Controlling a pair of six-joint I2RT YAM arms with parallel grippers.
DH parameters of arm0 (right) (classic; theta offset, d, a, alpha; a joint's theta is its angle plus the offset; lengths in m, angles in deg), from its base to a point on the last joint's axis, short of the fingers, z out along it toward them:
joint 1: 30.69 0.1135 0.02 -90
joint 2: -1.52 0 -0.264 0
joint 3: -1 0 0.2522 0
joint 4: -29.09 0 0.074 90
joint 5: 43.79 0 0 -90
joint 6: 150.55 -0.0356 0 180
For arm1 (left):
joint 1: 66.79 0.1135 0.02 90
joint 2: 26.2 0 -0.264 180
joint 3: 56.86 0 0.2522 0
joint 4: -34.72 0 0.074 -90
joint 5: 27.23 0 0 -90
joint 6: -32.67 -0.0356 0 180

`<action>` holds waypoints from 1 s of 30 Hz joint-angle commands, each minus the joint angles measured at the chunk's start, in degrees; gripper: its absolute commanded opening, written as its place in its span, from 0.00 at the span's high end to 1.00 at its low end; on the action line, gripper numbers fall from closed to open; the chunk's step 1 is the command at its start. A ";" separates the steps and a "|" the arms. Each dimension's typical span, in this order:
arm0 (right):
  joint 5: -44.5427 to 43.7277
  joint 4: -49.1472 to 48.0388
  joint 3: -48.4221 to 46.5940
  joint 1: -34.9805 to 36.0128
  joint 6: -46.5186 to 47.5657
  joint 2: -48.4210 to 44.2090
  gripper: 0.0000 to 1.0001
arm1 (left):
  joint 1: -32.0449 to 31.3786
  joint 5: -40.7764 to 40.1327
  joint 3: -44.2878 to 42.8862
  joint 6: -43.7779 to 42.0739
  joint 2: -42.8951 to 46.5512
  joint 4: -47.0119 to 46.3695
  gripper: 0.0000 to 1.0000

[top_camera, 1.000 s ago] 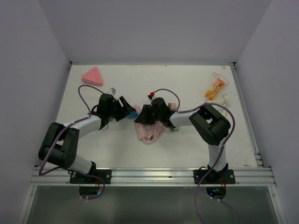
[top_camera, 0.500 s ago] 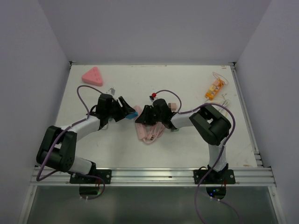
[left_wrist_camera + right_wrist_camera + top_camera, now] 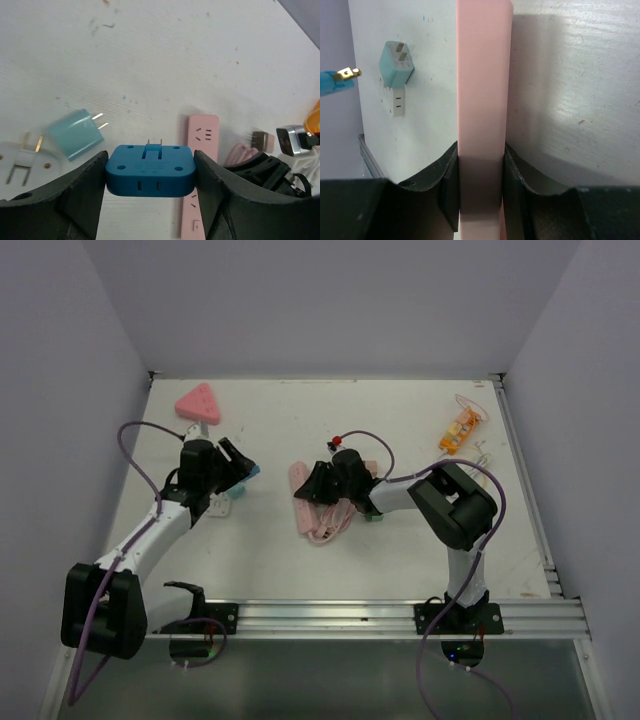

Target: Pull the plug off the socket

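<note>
L claw (image 3: 150, 167) clenched on our blue plug (image 3: 150, 177), prongs (image 3: 154, 143) bare, pointing ahead of it. R claw (image 3: 480, 172) grips the pink socket strip (image 3: 484, 75), prob to pin it down; strip sits well ahead-right of L claw, so we judge plug free

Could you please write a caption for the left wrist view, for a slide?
Blue plug held between the jaws, prongs free, pink socket strip lying beyond on the table.
</note>
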 commanded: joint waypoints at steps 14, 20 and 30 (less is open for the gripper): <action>-3.89 13.24 4.49 -1.32 5.45 6.33 1.00 | 5.09 -39.05 4.73 -1.36 2.54 -1.93 1.00; -2.31 11.83 5.02 -1.32 6.24 5.80 1.00 | 5.62 -44.94 2.63 0.32 -5.46 -7.21 0.97; 1.03 9.64 4.84 -1.32 7.03 6.50 1.00 | 5.62 -44.07 3.58 1.19 -9.25 -7.30 0.79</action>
